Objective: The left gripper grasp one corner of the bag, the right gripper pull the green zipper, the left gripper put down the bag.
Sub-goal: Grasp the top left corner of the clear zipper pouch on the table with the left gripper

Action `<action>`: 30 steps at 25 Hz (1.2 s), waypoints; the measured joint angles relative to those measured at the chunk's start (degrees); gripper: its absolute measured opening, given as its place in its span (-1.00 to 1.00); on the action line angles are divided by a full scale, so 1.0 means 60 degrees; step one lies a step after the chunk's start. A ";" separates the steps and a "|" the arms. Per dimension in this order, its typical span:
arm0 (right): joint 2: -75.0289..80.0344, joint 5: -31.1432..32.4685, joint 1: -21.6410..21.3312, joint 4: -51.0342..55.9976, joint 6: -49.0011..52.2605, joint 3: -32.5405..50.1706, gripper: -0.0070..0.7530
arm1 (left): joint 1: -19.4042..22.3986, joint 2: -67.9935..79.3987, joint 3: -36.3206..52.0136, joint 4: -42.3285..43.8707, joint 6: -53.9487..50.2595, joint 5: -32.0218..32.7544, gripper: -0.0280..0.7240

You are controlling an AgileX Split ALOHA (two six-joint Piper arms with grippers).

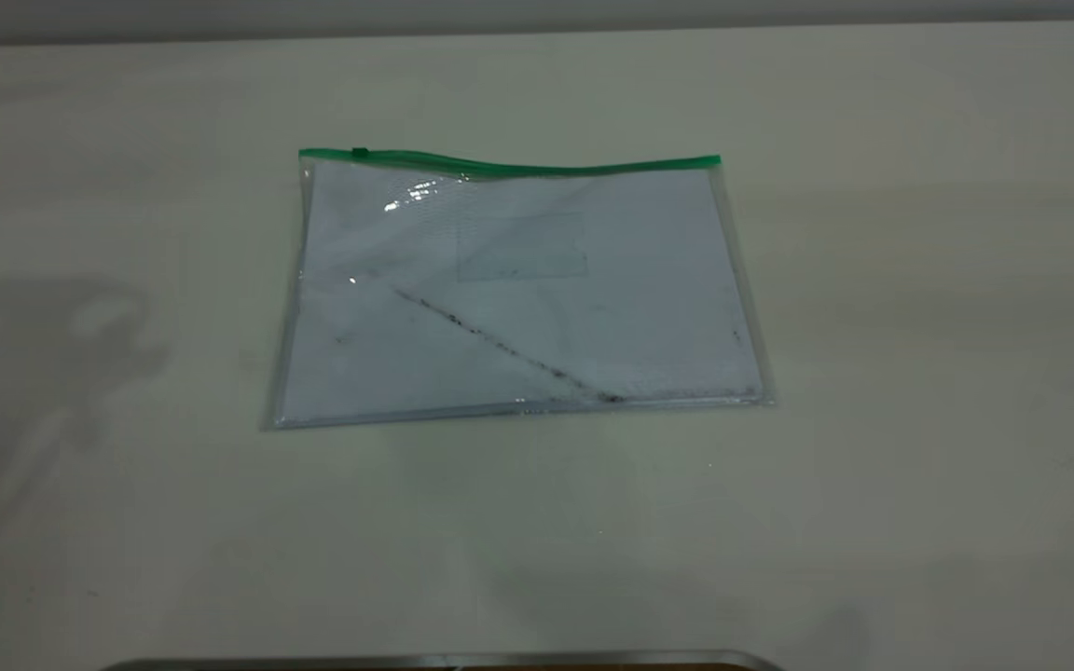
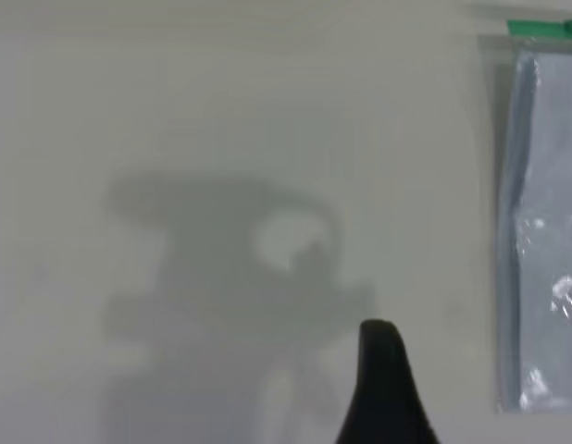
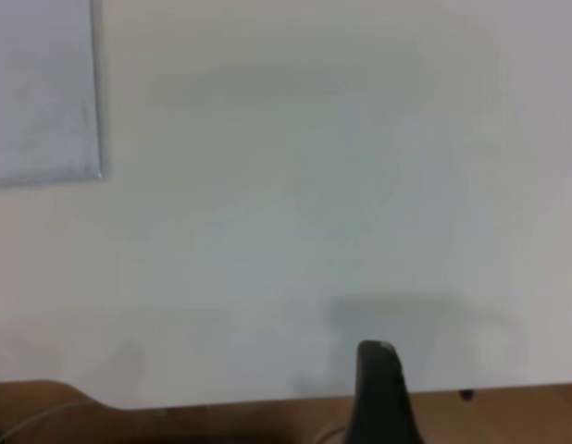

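The bag (image 1: pixel 518 289) lies flat on the white table, a clear pouch holding a white sheet with a dark diagonal smudge. The green zipper (image 1: pixel 509 166) runs along its far long edge, with its slider tab (image 1: pixel 360 152) near the left end. The corner of the bag (image 1: pixel 306 155) at that end touches nothing. Neither gripper shows in the exterior view. In the left wrist view, my left gripper (image 2: pixel 379 335) is open, seen as one black wedge above bare table, apart from the bag (image 2: pixel 545 231). My right gripper (image 3: pixel 377 353) is open, seen as a wedge near the table's edge, far from the bag (image 3: pixel 41 92).
The left arm's shadow (image 1: pixel 52 345) falls on the table left of the bag. A metal-rimmed object (image 1: pixel 444 661) sits at the table's front edge. The right wrist view shows the table edge with a brown floor (image 3: pixel 175 416) beyond it.
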 joint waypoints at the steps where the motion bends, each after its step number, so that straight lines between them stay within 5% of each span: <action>1: 0.0239 -0.0082 0.0000 0.0000 0.0010 -0.0034 0.54 | 0.0000 0.0477 -0.0356 -0.0149 0.0191 0.0000 0.64; 16: 0.1406 -0.1253 0.0000 -0.0009 0.0046 -0.0239 0.54 | 0.0002 0.5214 -0.4377 -0.4050 0.6190 0.1984 0.64; 30: 0.1428 -0.1271 0.0000 -0.0009 0.0073 -0.0239 0.54 | 0.0002 0.7262 -0.4834 -0.7652 1.0024 0.1555 0.64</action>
